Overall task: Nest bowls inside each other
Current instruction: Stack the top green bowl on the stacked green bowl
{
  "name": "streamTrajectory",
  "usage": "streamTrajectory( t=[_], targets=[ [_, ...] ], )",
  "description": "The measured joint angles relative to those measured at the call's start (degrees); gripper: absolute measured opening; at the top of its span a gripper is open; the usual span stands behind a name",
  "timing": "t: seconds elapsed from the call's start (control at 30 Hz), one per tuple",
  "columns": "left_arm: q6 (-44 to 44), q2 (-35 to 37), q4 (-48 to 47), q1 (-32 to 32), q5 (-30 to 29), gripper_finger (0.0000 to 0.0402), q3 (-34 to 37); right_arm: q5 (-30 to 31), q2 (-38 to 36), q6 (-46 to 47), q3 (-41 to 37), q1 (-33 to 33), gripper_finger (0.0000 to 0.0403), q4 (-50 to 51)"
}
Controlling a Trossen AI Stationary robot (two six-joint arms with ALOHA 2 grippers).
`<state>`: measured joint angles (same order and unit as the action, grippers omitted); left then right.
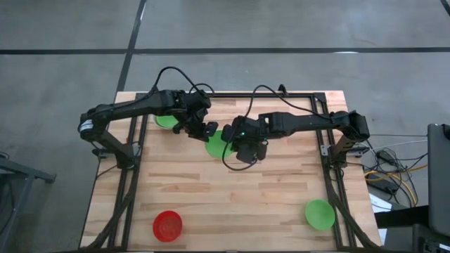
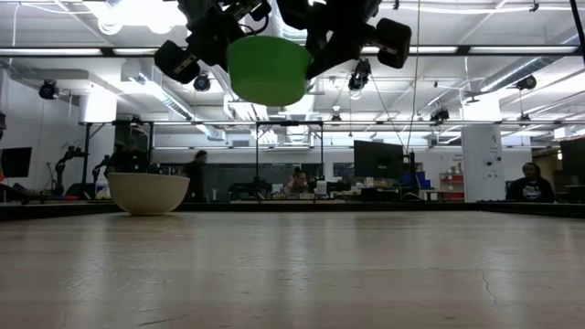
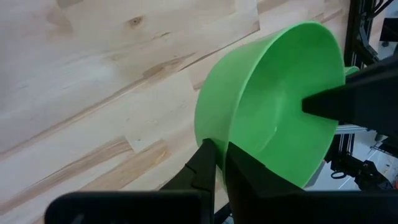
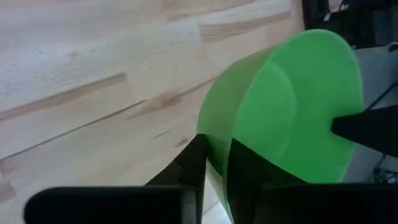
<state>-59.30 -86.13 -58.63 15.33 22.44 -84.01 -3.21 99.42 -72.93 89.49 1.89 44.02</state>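
A bright green bowl (image 1: 216,146) hangs high over the middle of the table, between my two grippers; the low view shows it (image 2: 270,68) well above the table. My left gripper (image 3: 221,165) is shut on its rim at the left side. My right gripper (image 4: 216,165) is at the opposite side, slightly open, one finger on either side of the rim. A whitish-grey bowl (image 2: 149,192) stands on its base at the far left. In the high view a green bowl (image 1: 166,119) shows there under my left arm. A red bowl (image 1: 167,225) and another green bowl (image 1: 319,214) sit near the front edge. My left gripper pinches the green bowl's rim (image 3: 219,144) on its left side, one finger inside the bowl and one outside. The fingers slant down at it from the table's far left. The bowl is lifted clear of the table, mouth up and about level.
The wooden table top (image 1: 232,197) lies bare between the raised bowl and the two bowls at the front. Dark frame rails (image 1: 330,169) run along the left and right sides and the far edge. People and desks show in the room beyond.
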Motion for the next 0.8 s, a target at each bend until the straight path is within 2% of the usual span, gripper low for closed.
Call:
streamTrajectory(
  t=[0.23,0.8],
  targets=[
    [0.5,0.0,-0.4,0.0,0.0,0.0024,0.0,0.2,-0.1,-0.1,0.4,-0.1,0.0076,-0.1],
    [1.0,0.0,0.0,0.0,0.5,0.0024,0.0,1.5,-1.5,0.7,0.4,-0.3,0.0126,-0.1]
  ],
)
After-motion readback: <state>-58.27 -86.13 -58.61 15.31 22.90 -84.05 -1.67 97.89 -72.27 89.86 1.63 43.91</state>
